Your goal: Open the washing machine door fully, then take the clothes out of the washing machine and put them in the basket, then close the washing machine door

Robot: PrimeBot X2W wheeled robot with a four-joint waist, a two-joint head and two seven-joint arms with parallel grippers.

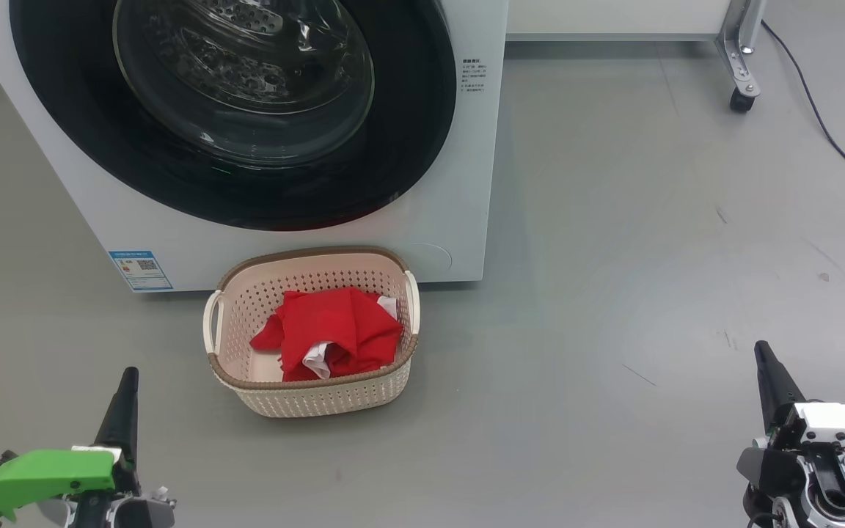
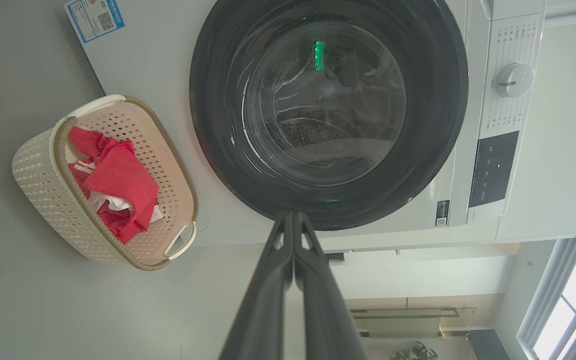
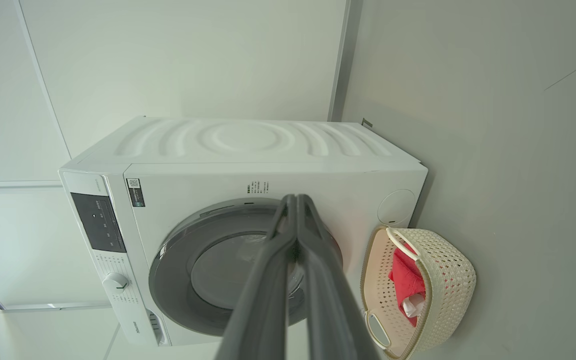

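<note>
The white washing machine (image 1: 437, 220) stands ahead with its black-rimmed round door (image 1: 422, 132) shut flat against the front. On the floor before it sits the cream basket (image 1: 320, 400), and the red clothes (image 1: 334, 330) with white lining lie inside. My left gripper (image 1: 127, 378) is at the lower left, shut and holding nothing, well back from the basket. At the lower right my right gripper (image 1: 761, 350) is shut and holds nothing too. The left wrist view shows the door (image 2: 433, 125), the basket (image 2: 38, 185) and the clothes (image 2: 123, 180). In the right wrist view are the washing machine (image 3: 248, 150) and the basket (image 3: 453, 280).
A wheeled metal frame leg (image 1: 741, 81) and a dark cable (image 1: 826, 132) are on the grey floor at the far right. The washer's control panel with a round knob (image 2: 514, 80) is in the left wrist view. Open floor lies between the basket and both grippers.
</note>
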